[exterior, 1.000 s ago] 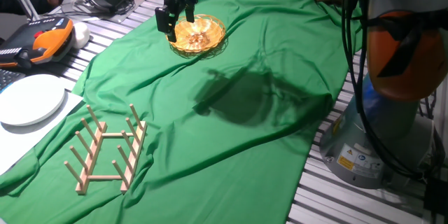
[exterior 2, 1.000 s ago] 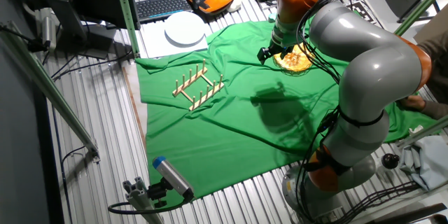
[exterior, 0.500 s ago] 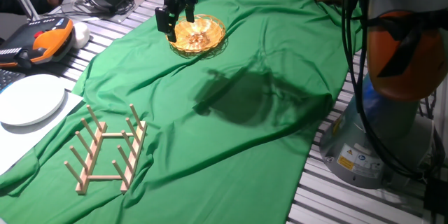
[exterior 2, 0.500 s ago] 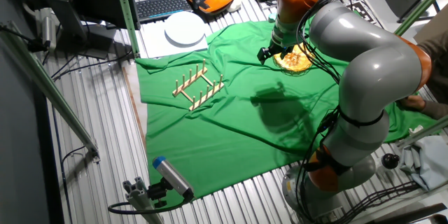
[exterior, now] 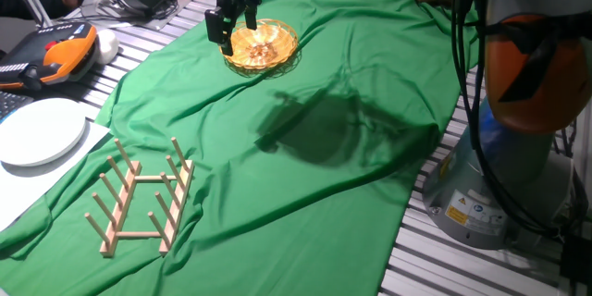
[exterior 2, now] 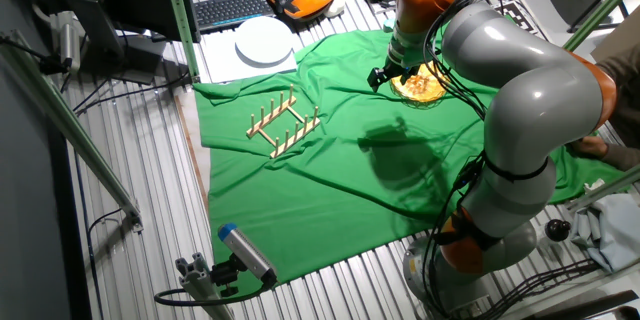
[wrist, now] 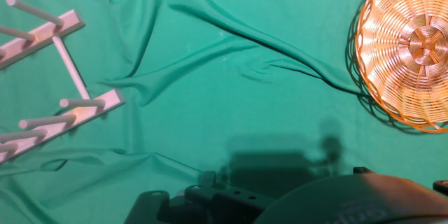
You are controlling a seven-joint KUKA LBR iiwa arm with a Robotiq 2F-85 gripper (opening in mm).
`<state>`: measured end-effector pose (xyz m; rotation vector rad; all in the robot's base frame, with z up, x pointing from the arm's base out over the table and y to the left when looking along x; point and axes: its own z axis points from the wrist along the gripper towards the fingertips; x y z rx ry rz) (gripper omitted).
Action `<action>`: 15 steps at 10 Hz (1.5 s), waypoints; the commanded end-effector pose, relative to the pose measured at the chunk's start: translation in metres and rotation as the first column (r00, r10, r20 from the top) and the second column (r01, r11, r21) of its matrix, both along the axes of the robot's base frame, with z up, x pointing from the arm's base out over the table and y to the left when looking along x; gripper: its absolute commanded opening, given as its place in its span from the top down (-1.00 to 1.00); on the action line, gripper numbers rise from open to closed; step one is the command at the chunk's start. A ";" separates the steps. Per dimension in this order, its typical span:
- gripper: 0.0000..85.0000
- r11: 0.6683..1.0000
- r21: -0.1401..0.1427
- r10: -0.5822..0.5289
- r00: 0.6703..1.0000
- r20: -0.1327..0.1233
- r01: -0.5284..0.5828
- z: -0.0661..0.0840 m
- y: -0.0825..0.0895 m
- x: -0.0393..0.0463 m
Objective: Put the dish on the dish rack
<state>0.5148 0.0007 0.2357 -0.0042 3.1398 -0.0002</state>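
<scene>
one fixed view: dish (exterior: 263, 46) sits on the green cloth (exterior: 305, 139) at the far end, nothing visible in it beyond its own weave. dish rack (exterior: 143, 194) lies near the cloth's close left corner, pegs bare, well apart from the dish. white plate (exterior: 39, 131) just beside the cloth's left edge, orange pendant (exterior: 57, 55) behind it. gripper (exterior: 231, 26) hangs at the dish's left rim, fingers pointing down; contact unclear, holds nothing i can see.

the other fixed view: dish (exterior 2: 421, 85) partly behind the arm (exterior 2: 520, 100), rack (exterior 2: 283, 125) mid-cloth, plate (exterior 2: 265, 40) and keyboard (exterior 2: 232, 8) beyond. slatted metal table (exterior 2: 130, 180) under it all.

hand view: dish (wrist: 409, 49) at right edge, rack (wrist: 52, 87) at left, wrinkled cloth between. fingers visible at the bottom edge; fully open.
</scene>
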 end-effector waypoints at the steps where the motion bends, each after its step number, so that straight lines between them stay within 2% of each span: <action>1: 1.00 1.000 0.000 0.000 1.000 0.000 0.000 0.000 0.000 0.0001; 2: 1.00 0.966 -0.082 0.217 0.944 -0.249 -0.243 0.000 0.000 0.0001; 15: 1.00 0.964 -0.077 0.229 0.941 -0.251 -0.255 0.000 0.000 0.0001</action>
